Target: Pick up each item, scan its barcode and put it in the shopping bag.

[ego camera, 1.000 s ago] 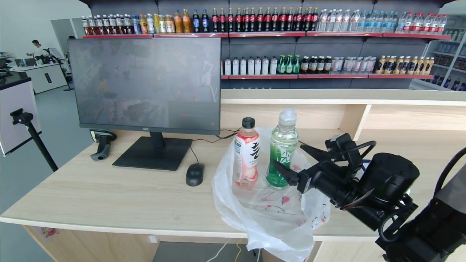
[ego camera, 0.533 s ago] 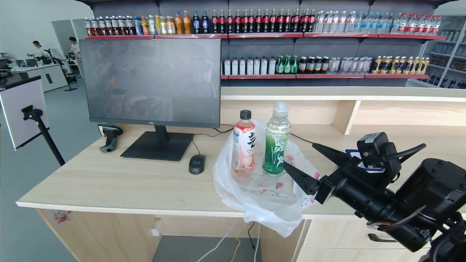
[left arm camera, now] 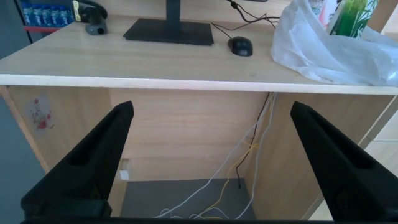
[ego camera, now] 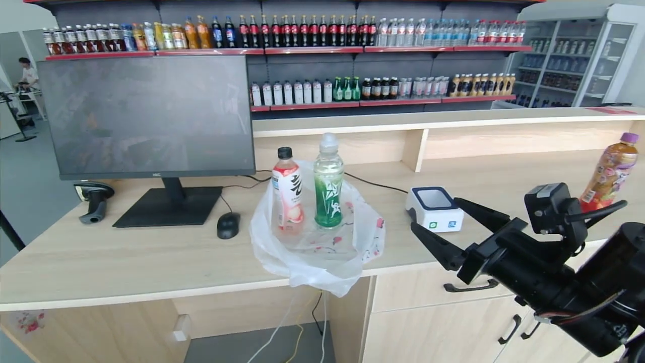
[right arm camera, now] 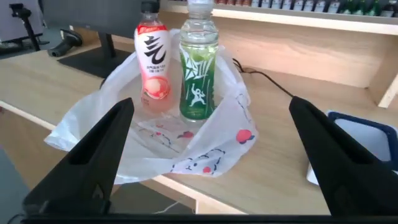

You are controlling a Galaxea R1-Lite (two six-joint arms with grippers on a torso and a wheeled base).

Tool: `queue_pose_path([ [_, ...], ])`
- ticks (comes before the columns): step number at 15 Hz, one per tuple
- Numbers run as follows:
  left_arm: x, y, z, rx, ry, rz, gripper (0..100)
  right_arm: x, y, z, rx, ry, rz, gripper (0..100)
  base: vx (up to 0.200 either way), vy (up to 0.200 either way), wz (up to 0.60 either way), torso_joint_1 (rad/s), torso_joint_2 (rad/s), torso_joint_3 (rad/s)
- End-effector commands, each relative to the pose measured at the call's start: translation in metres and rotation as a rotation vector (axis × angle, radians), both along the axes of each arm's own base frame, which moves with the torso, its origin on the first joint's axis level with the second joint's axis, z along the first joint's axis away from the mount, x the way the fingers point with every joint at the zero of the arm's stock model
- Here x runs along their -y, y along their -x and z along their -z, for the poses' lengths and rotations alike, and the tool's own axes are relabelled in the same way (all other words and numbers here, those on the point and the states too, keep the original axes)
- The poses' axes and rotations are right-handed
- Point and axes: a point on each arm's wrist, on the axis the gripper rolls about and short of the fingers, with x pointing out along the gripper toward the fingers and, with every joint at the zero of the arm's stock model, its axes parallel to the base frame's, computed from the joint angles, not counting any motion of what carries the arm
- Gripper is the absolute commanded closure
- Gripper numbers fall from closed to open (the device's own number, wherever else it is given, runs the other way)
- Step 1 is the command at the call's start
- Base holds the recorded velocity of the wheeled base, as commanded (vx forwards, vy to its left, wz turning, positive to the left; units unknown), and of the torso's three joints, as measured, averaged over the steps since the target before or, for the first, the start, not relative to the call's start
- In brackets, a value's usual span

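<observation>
Near shopping bag (ego camera: 307, 264), right claw (ego camera: 433, 212) agape

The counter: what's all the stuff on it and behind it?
counter: 1, light wood, in front
shopping bag: 1, whitish with red prints, mid-counter
pink bottle: 1, black cap, on the bag
green bottle: 1, clear cap, beside the pink one
orange bottle: 1, purple cap, far right
scanner box: 1, white and blue, right of bag
monitor: 1, black, left
mouse: 1, black, beside monitor stand
handheld scanner: 1, black, left of monitor
drink shelves: many bottles, mixed colours, behind
left gripper: 1, black, open, below counter edge
right gripper: 1, black, open, near scanner box
</observation>
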Motion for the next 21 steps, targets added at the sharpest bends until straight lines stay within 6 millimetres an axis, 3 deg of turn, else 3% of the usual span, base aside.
queue_pose_path([
  [1,0.0000,0.0000,-0.0001,0.001,0.002,0.000,0,0.0025,0.0051,-0.0016,0.005,-0.002,-0.002,0,0.000,0.000,0.00,0.000,0.00,0.000],
  [14,0.0000,0.0000,-0.0001,0.001,0.005,0.000,0,0.0075,0.0040,-0.0044,0.019,-0.002,0.021,0,0.000,-0.200,0.00,0.003,0.00,0.003],
  [21,0.0000,0.0000,-0.0001,0.001,0.007,-0.002,0,0.0072,0.0026,0.0004,0.001,0.009,0.022,0,0.000,-0.200,0.51,0.002,0.01,0.002],
])
